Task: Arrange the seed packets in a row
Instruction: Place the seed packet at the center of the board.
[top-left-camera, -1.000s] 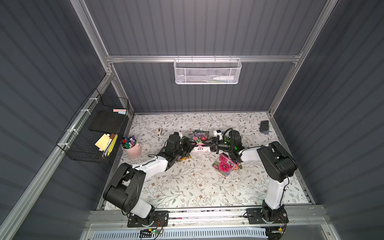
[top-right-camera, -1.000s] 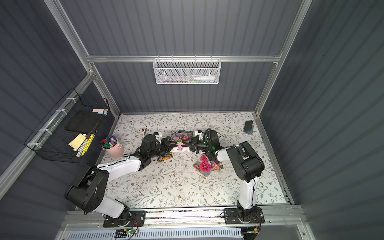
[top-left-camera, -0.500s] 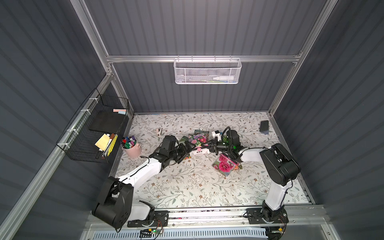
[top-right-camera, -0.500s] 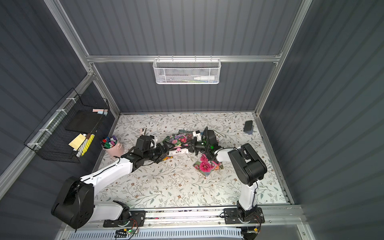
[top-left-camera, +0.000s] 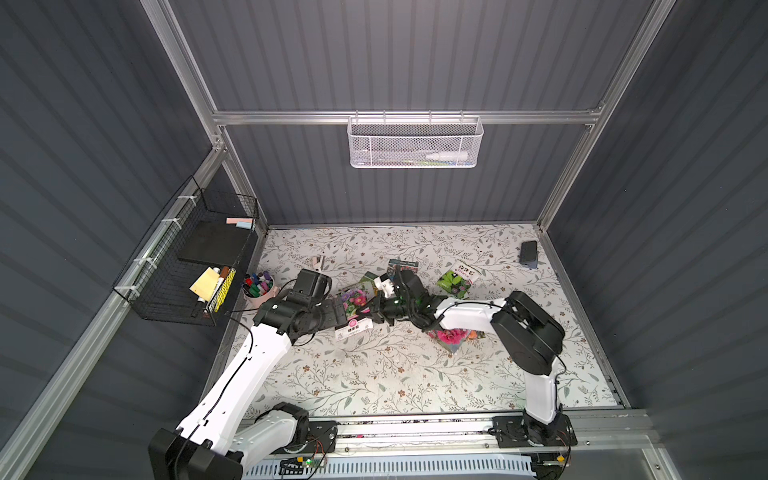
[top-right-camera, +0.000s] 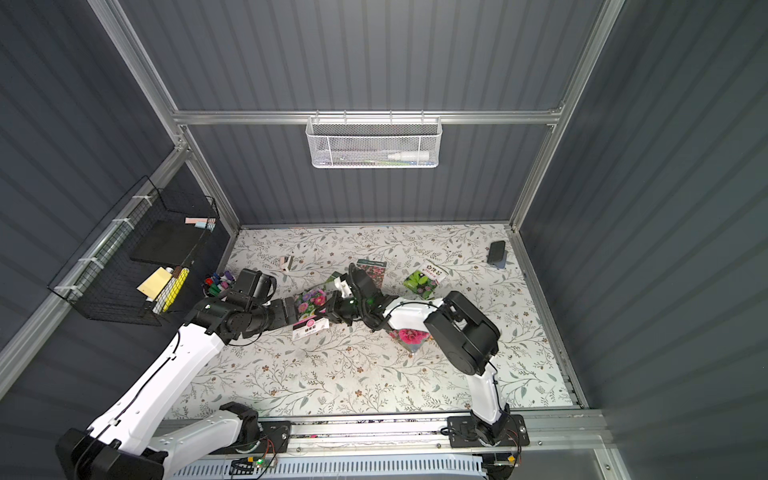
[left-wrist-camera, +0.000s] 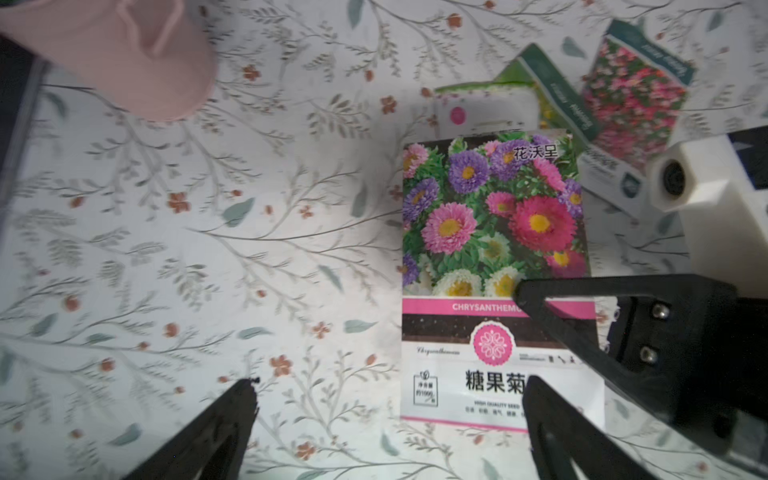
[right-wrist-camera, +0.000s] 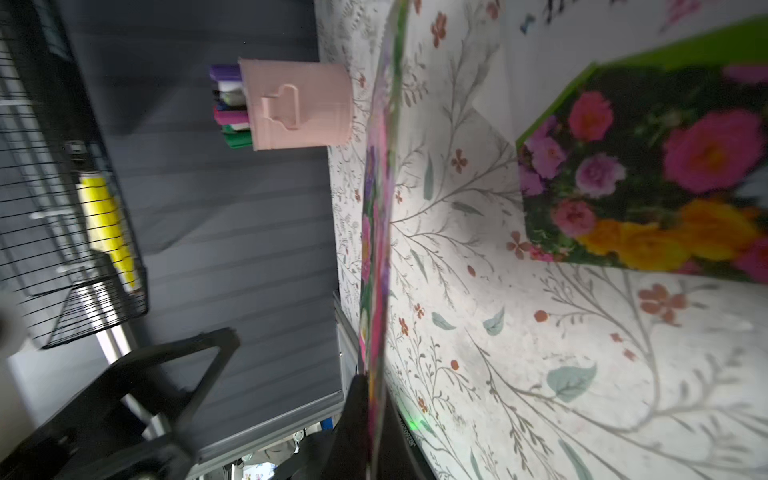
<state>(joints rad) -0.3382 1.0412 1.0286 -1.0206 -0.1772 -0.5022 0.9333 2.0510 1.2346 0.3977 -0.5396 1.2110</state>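
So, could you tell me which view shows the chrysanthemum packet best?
The left wrist view: the chrysanthemum packet faces it, print legible. Both top views show it small; the right wrist view sees only its edge.

Seed packets (top-right-camera: 424, 280) scattered on desk (top-left-camera: 374, 374).
One packet (top-left-camera: 354, 305) sits between left end effector (left-wrist-camera: 390, 388) and right end effector (top-left-camera: 373, 312); others behind and beside the right.

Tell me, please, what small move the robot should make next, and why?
Probably the right end effector should carry the chrysanthemum packet to bare table and lay it flat: it is shut on the packet's edge, while the left end effector stands open.
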